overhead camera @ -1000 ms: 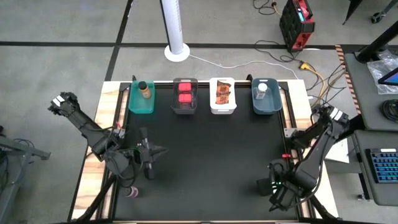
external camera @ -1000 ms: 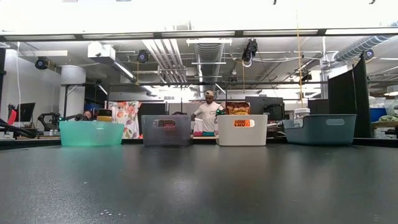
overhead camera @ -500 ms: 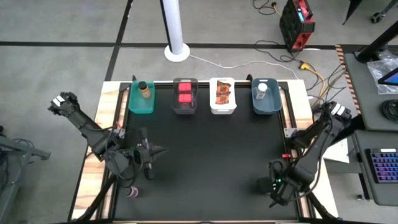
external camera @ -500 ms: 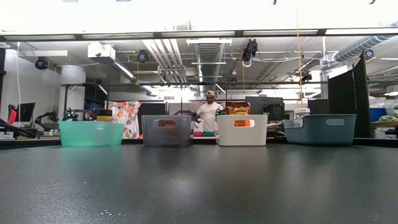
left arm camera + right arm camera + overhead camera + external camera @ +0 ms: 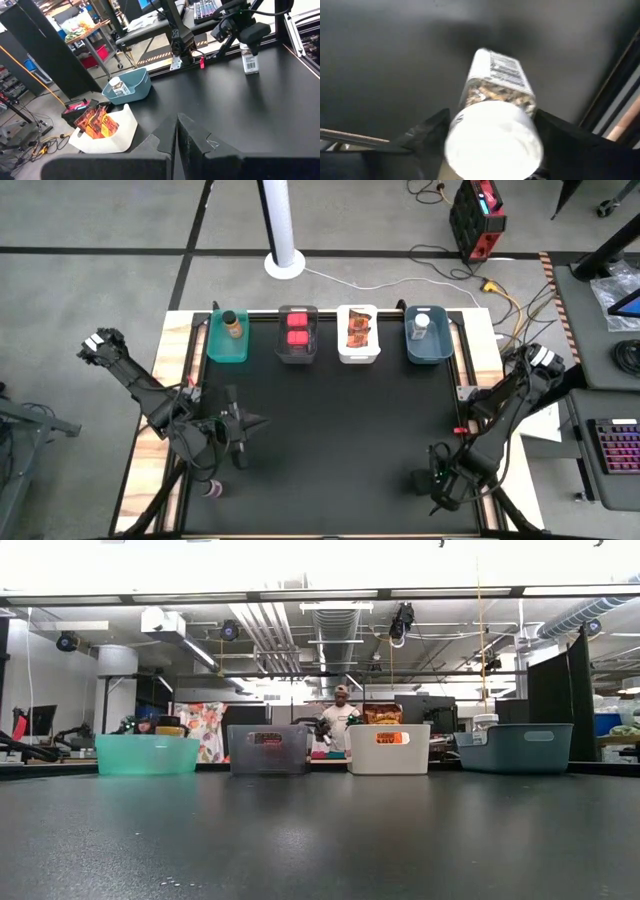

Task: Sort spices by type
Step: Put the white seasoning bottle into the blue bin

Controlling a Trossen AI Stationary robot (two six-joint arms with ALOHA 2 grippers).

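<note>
Four bins stand in a row along the mat's far edge: teal bin (image 5: 227, 340), grey bin (image 5: 297, 348), white bin (image 5: 359, 352), blue bin (image 5: 428, 348). The wide black mat (image 5: 330, 440) between that row and the two arms lies bare, with open room across its middle.

The right gripper (image 5: 437, 483) sits low at the mat's near right corner, close to the right edge rail. Its fingers are clamped on a white-capped jar (image 5: 493, 125), one finger (image 5: 425, 135) at each side of the cap; the left wrist view shows that jar (image 5: 248, 59) upright and just touching or barely above the mat, which cannot be told.

The left gripper (image 5: 240, 425) hangs over the mat's left side, well apart from the bins; its fingers (image 5: 165, 137) are pressed together with nothing between them.

Counted: one brown bottle (image 5: 233, 324) in the teal bin, two red tubs (image 5: 297, 330) in the grey bin, orange packets (image 5: 359, 332) in the white bin, their number unclear from above, and one second jar (image 5: 421, 327) in the blue bin. A small round pinkish thing (image 5: 212, 490) lies at the near left edge beside the left arm's base; what it is cannot be told.

A person (image 5: 341, 722) stands in the room behind.
</note>
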